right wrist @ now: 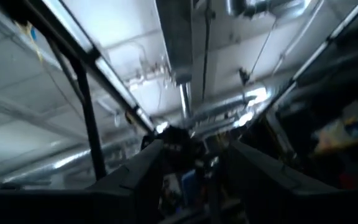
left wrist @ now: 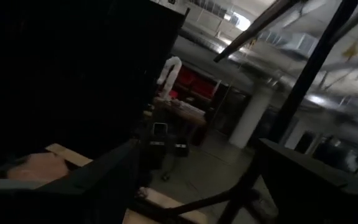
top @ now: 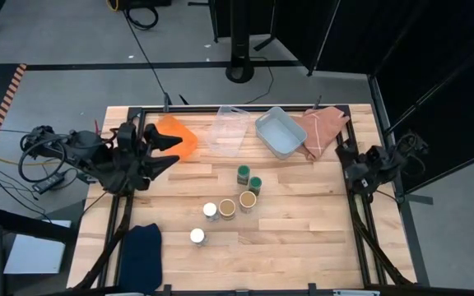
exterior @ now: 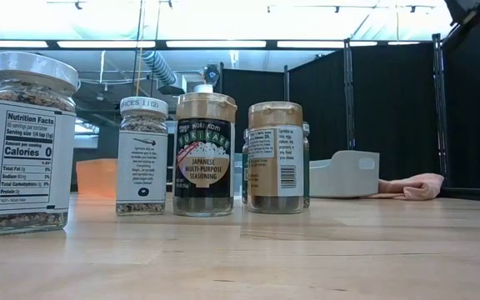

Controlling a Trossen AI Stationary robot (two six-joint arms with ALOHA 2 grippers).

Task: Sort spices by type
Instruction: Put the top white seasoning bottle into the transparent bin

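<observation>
Progress: no sorting is judged to be done yet; all six jars are being left standing loose on the bench (top: 303,247), and none is seen in a tray.
Remaining: every jar is still to be grouped by type, as far as can be judged.
Landmark: the clear tray (top: 229,130) at the far edge of the bench is being used for all places below.
Green-lidded jars: two are counted (top: 243,173) (top: 255,183), touching or nearly so, a little nearer the front than the clear tray.
Tan-topped jars: two are counted (top: 227,208) (top: 247,201), side by side, farther toward the front from the clear tray than the green pair.
White-lidded jars: two are counted (top: 210,210) (top: 197,236), one just beside the tan pair, the other alone and farthest from the clear tray.
Trays: three are counted; the orange tray (top: 175,136) is lying left of the clear tray and the grey-blue tray (top: 281,132) right of it.
Cloths: a pink cloth (top: 323,131) is lying just right of the grey-blue tray, and a dark blue cloth (top: 141,255) at the front left corner, well apart from the clear tray.
Left pincer (top: 161,150): it is being held over the orange tray, just left of the clear tray, fingers spread and nothing gripped.
Right pincer (top: 346,153): it is being parked at the right edge, well apart from the clear tray; its fingers stand apart in the wrist view with nothing between them.
</observation>
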